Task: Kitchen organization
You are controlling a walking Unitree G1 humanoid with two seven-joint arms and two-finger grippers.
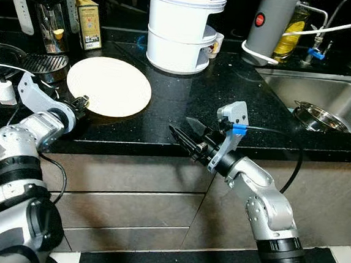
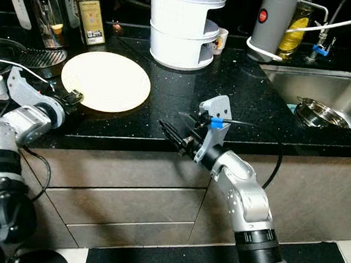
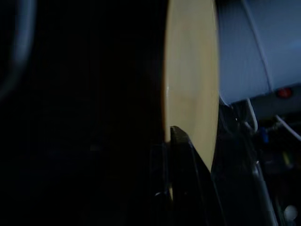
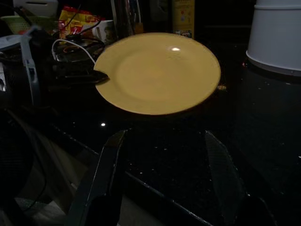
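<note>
A round yellow plate (image 1: 109, 85) is held tilted above the black countertop (image 1: 184, 101), left of centre. My left gripper (image 1: 82, 104) is at the plate's near-left rim; in the right wrist view one dark finger (image 4: 99, 76) lies over the rim, and the left wrist view has a finger (image 3: 181, 150) against the plate (image 3: 190, 84), seen edge-on. It looks shut on the rim. My right gripper (image 1: 181, 126) hovers at the counter's front edge, right of the plate and pointing toward it, open with nothing between its fingers (image 4: 110, 174).
A tall white stacked container (image 1: 178, 27) stands behind the plate. At the right is a steel sink (image 1: 289, 92) with a metal bowl (image 1: 315, 116) in it. A grey kettle (image 1: 270, 29), a yellow box (image 1: 88, 22), a coffee machine (image 1: 45, 9) and a white plug (image 1: 5, 91) line the back and left.
</note>
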